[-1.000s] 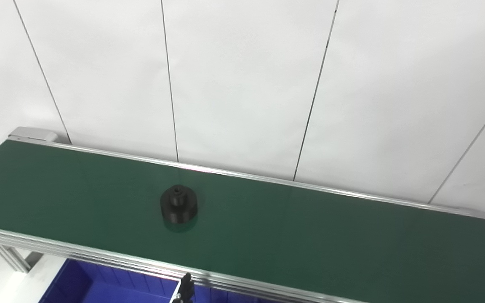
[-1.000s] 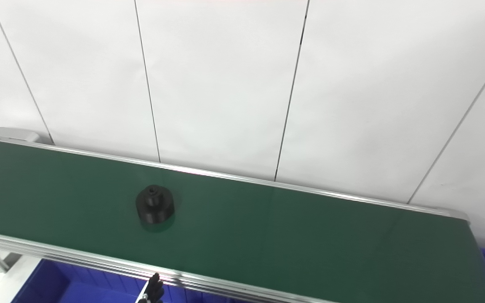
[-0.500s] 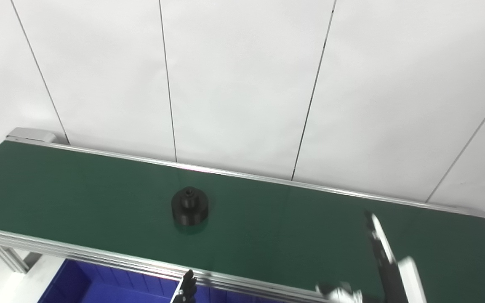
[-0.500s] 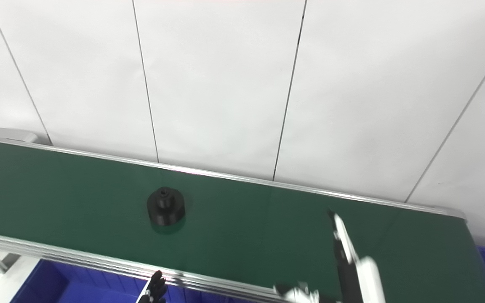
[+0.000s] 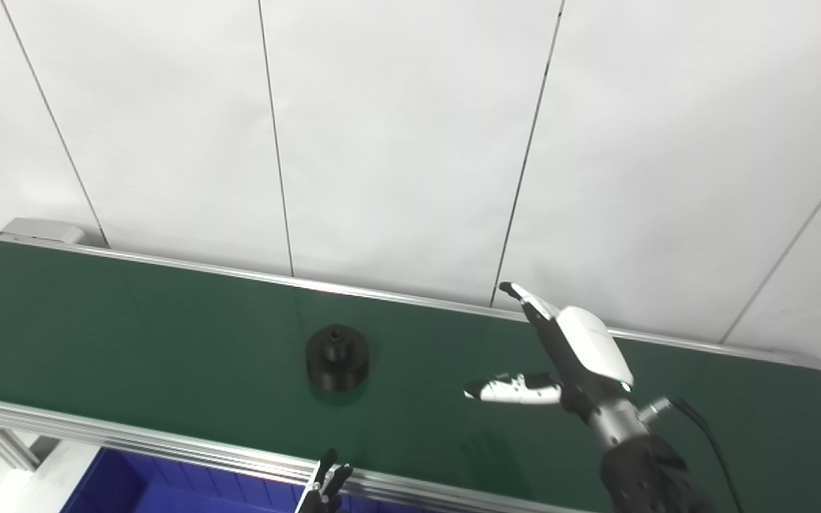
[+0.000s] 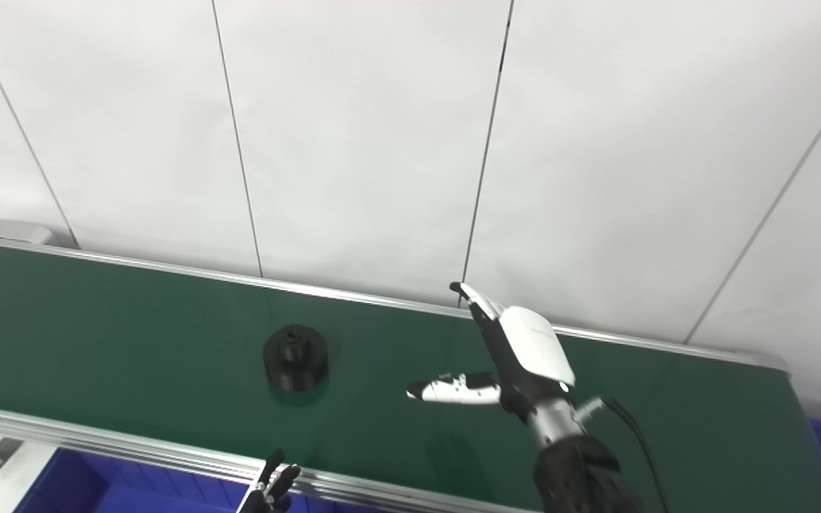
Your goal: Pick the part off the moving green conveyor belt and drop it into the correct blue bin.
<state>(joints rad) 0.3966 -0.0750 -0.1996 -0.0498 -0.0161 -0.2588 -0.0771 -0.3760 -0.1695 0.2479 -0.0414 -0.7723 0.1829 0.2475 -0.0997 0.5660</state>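
Left eye view: part (image 5: pixel 337 357) lies left of fingers (image 5: pixel 507 390).

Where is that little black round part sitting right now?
The black part sits on the green conveyor belt, left of centre in both views and apart from the open right hand to its right.

Part (image 5: pixel 337 356): black. Conveyor belt (image 5: pixel 132 335): plain dark green, silver rails. Bin (image 5: pixel 132 491): blue. Right hand (image 5: pixel 560 356): white shell, black fingertips. Wall (image 5: pixel 396 142): white, thin dark seams
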